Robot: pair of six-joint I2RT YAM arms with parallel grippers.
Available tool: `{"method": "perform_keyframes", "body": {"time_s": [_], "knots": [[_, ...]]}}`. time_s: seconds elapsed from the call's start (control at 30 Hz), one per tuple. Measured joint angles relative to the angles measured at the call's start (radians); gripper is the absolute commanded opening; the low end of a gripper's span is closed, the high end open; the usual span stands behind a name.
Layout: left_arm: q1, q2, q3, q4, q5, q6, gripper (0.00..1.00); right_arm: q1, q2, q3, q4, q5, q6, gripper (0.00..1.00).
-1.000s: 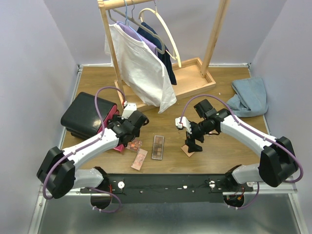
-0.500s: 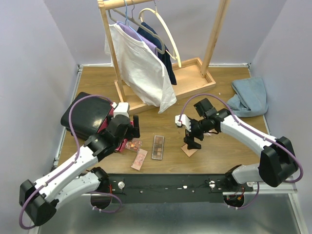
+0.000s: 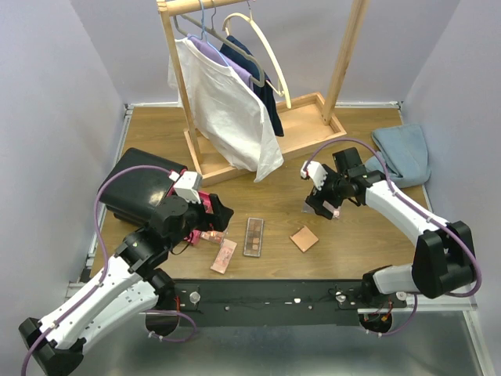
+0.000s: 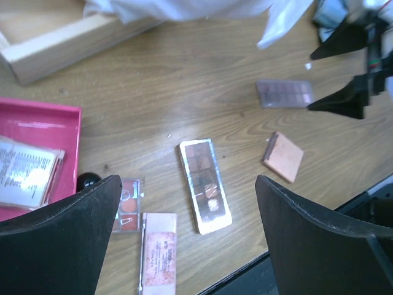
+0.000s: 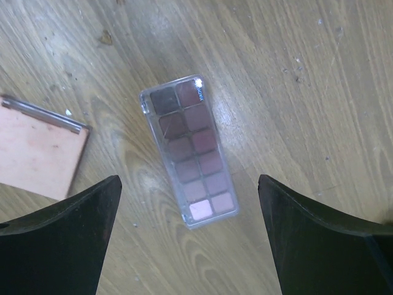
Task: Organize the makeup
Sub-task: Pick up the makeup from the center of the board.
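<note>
The makeup lies loose on the wooden table. A brown eyeshadow palette (image 3: 254,236) (image 4: 206,186) sits in the middle, with a pink boxed palette (image 3: 224,256) (image 4: 158,252) and a small blush palette (image 3: 213,235) (image 4: 126,204) to its left. A peach compact (image 3: 304,238) (image 4: 283,156) (image 5: 38,150) lies to its right. My left gripper (image 3: 217,215) (image 4: 187,178) hangs open to the left of the brown palette, holding nothing. My right gripper (image 3: 318,206) (image 5: 188,178) is open above a mauve palette (image 5: 189,152) (image 4: 284,93), its fingers apart on either side and clear of it.
A black case (image 3: 137,184) stands at the left with a pink drawer (image 4: 37,160) pulled out, flat cases inside. A wooden clothes rack (image 3: 297,129) with hanging shirts fills the back middle. A blue cloth (image 3: 403,153) lies at the back right. The table's front edge is close below the palettes.
My left arm drew back towards the near left and its jaws finished opening. My right gripper left the peach compact and moved back and right over the mauve palette.
</note>
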Motion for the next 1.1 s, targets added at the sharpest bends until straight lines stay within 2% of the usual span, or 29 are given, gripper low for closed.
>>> {"method": "perform_keyframes", "body": {"time_s": [0.3, 0.6, 0.83, 0.97, 1.1], "knots": [[0.000, -0.028, 0.043, -0.014, 0.022, 0.024, 0.99, -0.042, 0.098, -0.010, -0.002, -0.001, -0.182, 1.00], [0.000, -0.086, 0.043, -0.031, 0.029, 0.024, 0.99, -0.081, 0.221, 0.001, -0.011, -0.011, -0.269, 0.96], [0.000, -0.092, 0.043, -0.031, 0.036, 0.024, 0.99, -0.084, 0.240, 0.009, -0.029, -0.050, -0.286, 0.72], [0.000, -0.094, 0.043, -0.031, 0.042, 0.024, 0.99, -0.085, 0.251, 0.014, -0.043, -0.066, -0.280, 0.46], [0.000, -0.094, 0.043, -0.031, 0.047, 0.024, 0.99, -0.085, 0.249, 0.014, -0.035, -0.073, -0.280, 0.34]]}}
